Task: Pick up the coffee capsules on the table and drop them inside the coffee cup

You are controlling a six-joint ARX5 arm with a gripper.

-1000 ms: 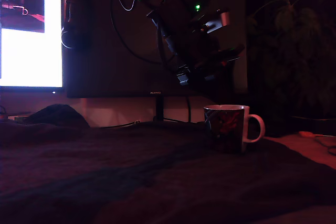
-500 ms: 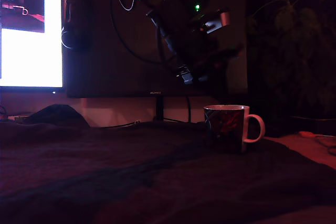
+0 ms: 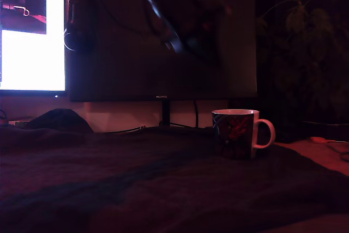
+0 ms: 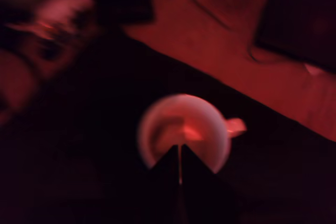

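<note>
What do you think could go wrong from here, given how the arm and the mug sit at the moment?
The room is very dark and the wrist view is motion-blurred, so the hand shows only as a dark wedge over the coffee cup; it is shut and holds nothing. No capsule is visible on the table, so a dropped one could be hard to find. The cup stands near the cloth's edge on the exterior view's right, where a bump might shift it.

Upright coffee cup (image 3: 238,132) on table (image 3: 136,184)

The arm (image 3: 174,20) hangs high and blurred, jaws nearly touching.
</note>
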